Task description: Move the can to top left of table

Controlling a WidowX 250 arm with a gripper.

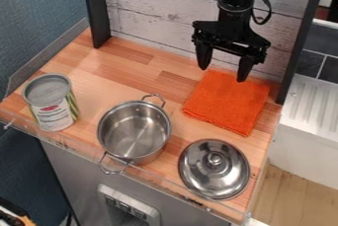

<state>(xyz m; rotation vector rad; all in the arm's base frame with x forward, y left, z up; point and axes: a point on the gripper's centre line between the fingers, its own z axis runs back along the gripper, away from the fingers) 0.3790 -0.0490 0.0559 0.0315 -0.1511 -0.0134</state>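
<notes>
1. Your gripper point(222, 74) hangs above the cloth point(228, 102) with its fingers spread and nothing between them, which suits a grasp you have yet to make.
2. Your can point(53, 104) stands upright at the table's point(122, 62) left edge, toward the front; its base looks steady, but the nearby edge probably leaves little room for a nudge.
3. The pot point(134, 131) sits just right of the can, so you likely want a raised approach to spare its rim.
4. The lid point(214, 169) lies knob up beside the pot, out of your likely path toward the back-left corner.
</notes>
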